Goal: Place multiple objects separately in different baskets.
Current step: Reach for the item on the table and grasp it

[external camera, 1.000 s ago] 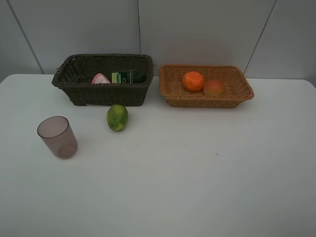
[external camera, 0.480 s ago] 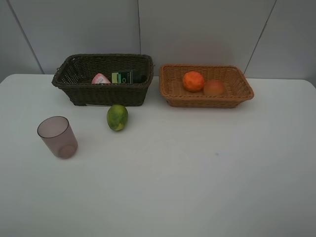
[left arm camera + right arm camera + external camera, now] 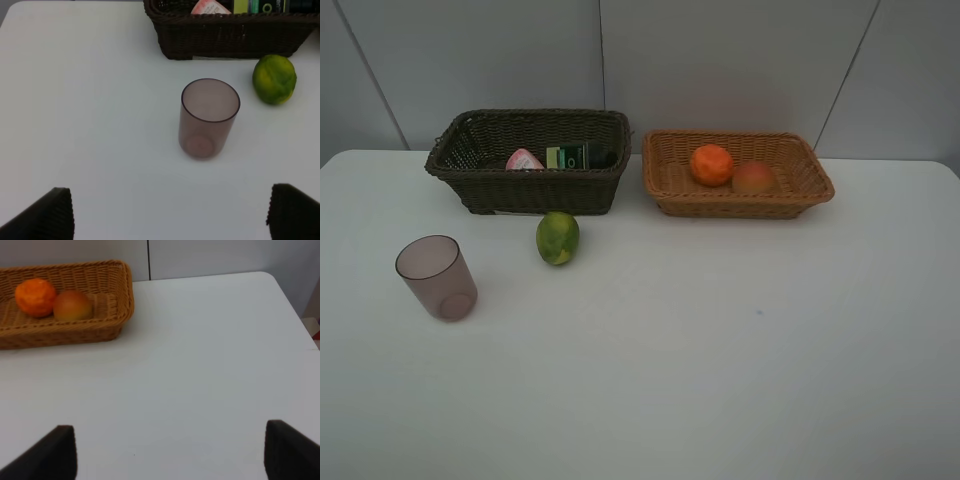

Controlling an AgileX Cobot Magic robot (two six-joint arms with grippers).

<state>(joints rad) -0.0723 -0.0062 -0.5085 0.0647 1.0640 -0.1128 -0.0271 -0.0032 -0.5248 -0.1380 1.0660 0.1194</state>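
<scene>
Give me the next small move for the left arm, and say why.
Probably ease the left gripper forward and down toward the mauve cup. Its jaws stand wide open with nothing between them, and the cup stands upright on the table straight ahead of them, not yet in the dark basket. The green fruit also waits on the table, but off to one side.

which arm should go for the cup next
Left. The cup stands straight ahead of the open left hand, between its fingers' lines; the right hand faces only the tan basket on the other side.
</scene>
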